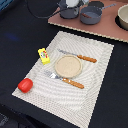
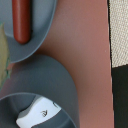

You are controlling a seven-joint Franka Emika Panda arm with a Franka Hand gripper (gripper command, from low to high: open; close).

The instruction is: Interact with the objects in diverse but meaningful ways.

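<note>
The gripper [image 1: 72, 4] hung over the dark grey pots [image 1: 80, 12] on the brown board [image 1: 105, 26]; finger spread could not be determined. Advisable: descend centred on one rim, clear of the neighbouring pot. The tomato [image 1: 25, 85] and yellow block [image 1: 44, 55] lay well away from the board, on the placemat [image 1: 95, 75].

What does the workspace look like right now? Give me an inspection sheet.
Surface: black table, striped placemat, brown board.
Job's things: tomato on the mat corner; yellow block; plate between knife and fork; grey pots on the board.
Clutter: nothing seen.
Grippers: gripper above the pots, state unclear.
Cables: black cable near the pots, at the exterior view's top.
Surroundings: bowl at the exterior view's right.
</note>
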